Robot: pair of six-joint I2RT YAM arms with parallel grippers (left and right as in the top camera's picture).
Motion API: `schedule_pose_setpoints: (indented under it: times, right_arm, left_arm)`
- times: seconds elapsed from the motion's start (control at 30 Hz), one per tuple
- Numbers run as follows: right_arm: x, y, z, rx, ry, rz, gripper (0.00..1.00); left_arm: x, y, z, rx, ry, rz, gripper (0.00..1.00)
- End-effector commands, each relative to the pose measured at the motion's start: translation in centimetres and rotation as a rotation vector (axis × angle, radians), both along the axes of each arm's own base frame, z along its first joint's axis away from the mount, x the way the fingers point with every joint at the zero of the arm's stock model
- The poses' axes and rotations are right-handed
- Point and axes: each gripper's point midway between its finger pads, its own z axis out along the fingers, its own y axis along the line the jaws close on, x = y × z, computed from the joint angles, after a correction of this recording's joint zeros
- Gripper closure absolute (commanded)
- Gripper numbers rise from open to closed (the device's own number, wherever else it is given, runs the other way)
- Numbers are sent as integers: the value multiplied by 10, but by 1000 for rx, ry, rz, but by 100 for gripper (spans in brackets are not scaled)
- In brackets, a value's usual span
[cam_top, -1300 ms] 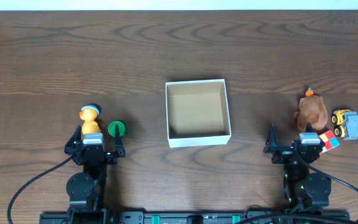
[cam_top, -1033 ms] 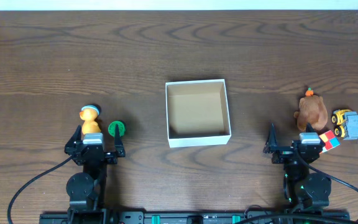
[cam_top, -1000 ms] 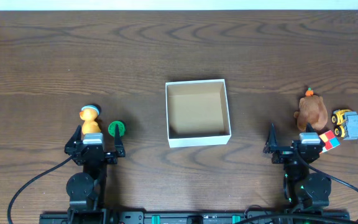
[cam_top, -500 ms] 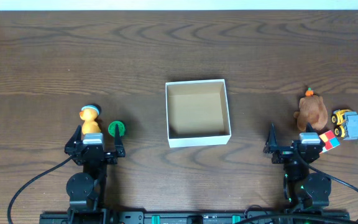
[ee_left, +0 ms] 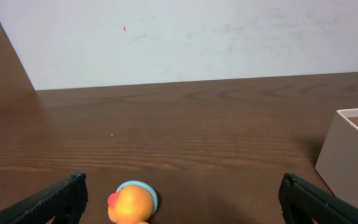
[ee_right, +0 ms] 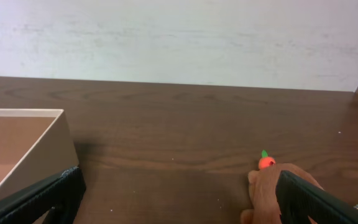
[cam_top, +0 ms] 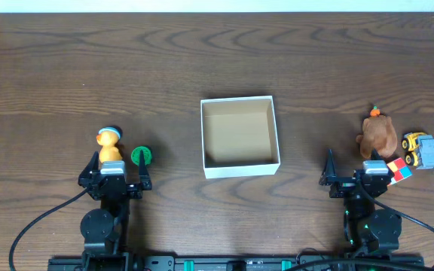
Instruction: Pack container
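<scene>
The container [cam_top: 239, 138], a square white cardboard box with a brown inside, stands empty at the table's middle; its corner shows in the left wrist view [ee_left: 356, 155] and in the right wrist view [ee_right: 23, 149]. An orange duck toy with a blue cap [cam_top: 109, 144] [ee_left: 133, 202] lies just ahead of my left gripper [cam_top: 115, 175] [ee_left: 182, 199], which is open and empty. A green round toy [cam_top: 142, 156] lies beside the duck. A brown plush bear with an orange top [cam_top: 379, 134] [ee_right: 275, 186] sits ahead of my right gripper [cam_top: 358, 178] [ee_right: 176, 196], also open and empty.
A yellow and grey toy truck [cam_top: 422, 149] and a coloured cube [cam_top: 400, 168] lie right of the bear, near the table's right edge. A white wall stands behind the table's far edge.
</scene>
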Motion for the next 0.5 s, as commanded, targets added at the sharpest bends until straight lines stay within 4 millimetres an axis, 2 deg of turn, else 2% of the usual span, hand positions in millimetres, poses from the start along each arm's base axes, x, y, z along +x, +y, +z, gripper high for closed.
schedule_pose_setpoints:
  times: [0.0, 0.1, 0.2, 0.37, 0.47]
  right_arm:
    - [0, -2, 0, 32, -1, -10, 1]
    - [0, -2, -1, 72, 2, -9, 1]
    - [-2, -2, 3, 105, 30, -14, 1]
    - [-11, -16, 32, 91, 116, -98, 1]
    - [-12, -21, 48, 79, 209, -128, 1]
  left_arm:
    - [-2, 5, -16, 8, 54, 28, 2]
    - [-2, 5, -16, -68, 49, 38, 2]
    - [-3, 5, -7, -152, 35, 48, 2]
    - [-7, 5, 30, -155, 41, 49, 2]
    - [-10, 5, 39, -160, 140, 58, 2]
